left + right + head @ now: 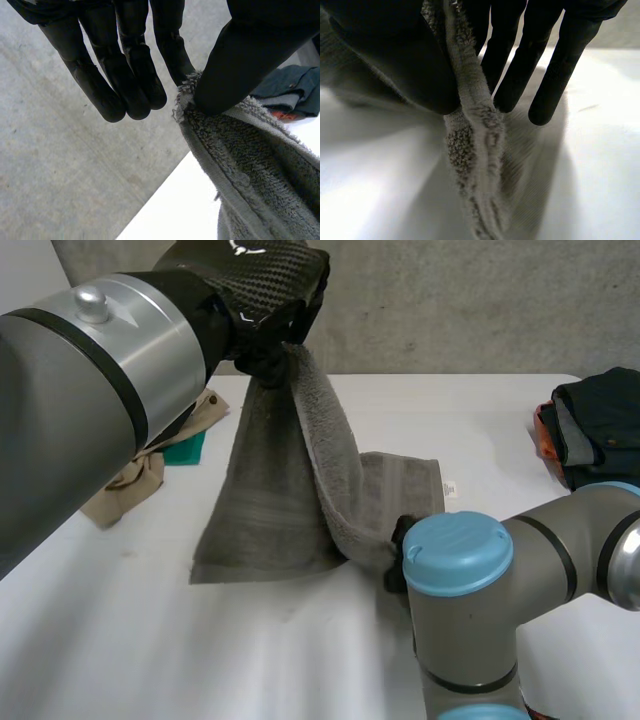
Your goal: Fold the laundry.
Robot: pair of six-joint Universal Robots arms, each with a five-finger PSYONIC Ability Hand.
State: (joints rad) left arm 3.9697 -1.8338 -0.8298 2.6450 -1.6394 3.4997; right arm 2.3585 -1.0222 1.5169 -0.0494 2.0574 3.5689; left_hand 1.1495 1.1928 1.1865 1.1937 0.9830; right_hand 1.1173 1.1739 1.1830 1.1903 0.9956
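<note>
The grey towel (270, 510) lies partly on the white table (150, 640) near its middle, and one corner is lifted high above it; the left hand (262, 290) holds that corner up, and in the left wrist view the thumb (240, 55) presses the towel's hemmed edge against one finger while the other fingers (135, 75) hang straight and clear of the cloth; from this pinch the towel drops in a long sagging fold toward the right arm (470, 590) at the near side of the table; the right hand (395, 55) is clamped on the towel's edge there, its thumb on one side of the thick hem and its straight fingers (560, 60) on the other, low over the table; the rest of the towel slants down from the left hand, with only its lower parts on the table; a tan cloth (135, 480) and a teal item (186, 448) sit together at the table's left side, partly behind the left arm; a pile of dark clothes (600, 425) with something orange beneath it rests at the table's right edge, well apart from the towel.
</note>
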